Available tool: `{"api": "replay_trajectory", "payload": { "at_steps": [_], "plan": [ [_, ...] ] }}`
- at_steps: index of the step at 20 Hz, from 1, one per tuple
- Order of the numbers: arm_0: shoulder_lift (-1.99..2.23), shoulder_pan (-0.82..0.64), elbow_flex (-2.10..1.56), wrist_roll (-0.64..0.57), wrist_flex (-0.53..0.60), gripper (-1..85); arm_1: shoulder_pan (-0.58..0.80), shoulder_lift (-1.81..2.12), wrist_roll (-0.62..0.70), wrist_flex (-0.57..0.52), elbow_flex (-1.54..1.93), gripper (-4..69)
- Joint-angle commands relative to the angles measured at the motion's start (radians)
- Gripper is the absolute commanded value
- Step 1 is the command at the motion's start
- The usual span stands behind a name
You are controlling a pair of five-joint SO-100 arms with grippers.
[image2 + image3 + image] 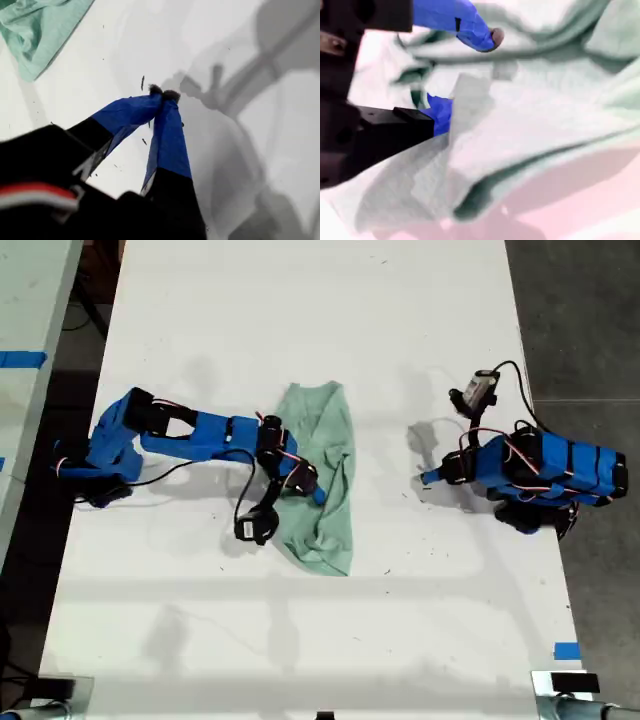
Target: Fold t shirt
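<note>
The pale mint-green t shirt lies wrinkled, long and narrow, in the middle of the white table. My second gripper is on the shirt's edge toward the exterior view's left. Up close, the second gripper is open, with one blue fingertip above the t shirt and the other partly under a fold. My first gripper sits low over bare table toward the exterior view's right, apart from the shirt. The first gripper is shut on nothing, and a corner of the t shirt shows beyond it.
A black cable loops beside the arm at the shirt. A blue tape mark sits near the table's edge at the exterior view's lower right. Dark floor lies past that edge. Another table stands at the exterior view's left.
</note>
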State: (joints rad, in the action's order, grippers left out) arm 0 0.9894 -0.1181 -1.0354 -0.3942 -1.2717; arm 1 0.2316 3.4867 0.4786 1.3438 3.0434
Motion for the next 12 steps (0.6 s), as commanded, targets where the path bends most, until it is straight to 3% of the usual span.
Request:
{"api": "replay_trajectory", "payload": {
  "at_steps": [1, 4, 7, 12],
  "plan": [
    [-0.021, -0.032, 0.063, 0.166, -0.054, 17.8, 0.008, 0.017, 0.011, -0.008, 0.064, -0.5],
    [-0.012, 0.006, 0.063, 0.173, -0.077, 20.0, 0.008, 0.017, 0.009, -0.008, 0.064, -0.5],
    [0.043, 0.043, 0.063, 0.209, -0.150, 28.3, 0.008, 0.017, 0.009, -0.008, 0.064, -0.5],
    [0.222, 0.080, 0.063, 0.373, -0.288, 25.3, 0.011, 0.017, 0.008, -0.008, 0.064, -0.5]
  ]
}}
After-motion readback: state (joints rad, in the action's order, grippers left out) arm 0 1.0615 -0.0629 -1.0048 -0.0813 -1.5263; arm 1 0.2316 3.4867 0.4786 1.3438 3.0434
